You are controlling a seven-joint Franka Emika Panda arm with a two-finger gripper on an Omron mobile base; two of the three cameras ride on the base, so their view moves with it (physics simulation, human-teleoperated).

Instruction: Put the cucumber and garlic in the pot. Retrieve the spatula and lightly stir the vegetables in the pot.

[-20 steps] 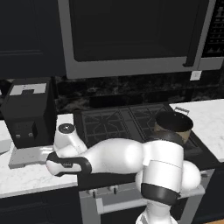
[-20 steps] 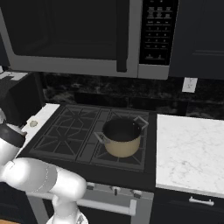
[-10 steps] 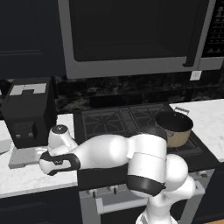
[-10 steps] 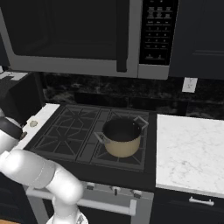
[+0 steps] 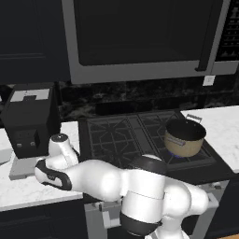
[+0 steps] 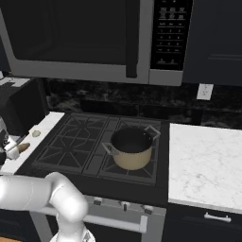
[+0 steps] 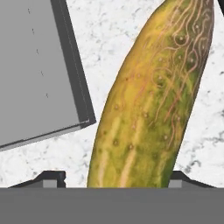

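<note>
On the white marbled worktop point(image 6: 203, 160) left of the black gas stove point(image 6: 94, 146), a yellow-green mottled cucumber point(image 7: 148, 100) lies between open jaws, beside a grey slab point(image 7: 35, 70).

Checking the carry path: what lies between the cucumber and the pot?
In the right base view, stove grates lie between the cucumber and pot.

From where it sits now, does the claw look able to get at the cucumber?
Probably yes. In the hand view the cucumber lies on the marble counter right between the claw's two tips, with nothing over it. The grey base plate beside it lies clear of the cucumber.
</note>
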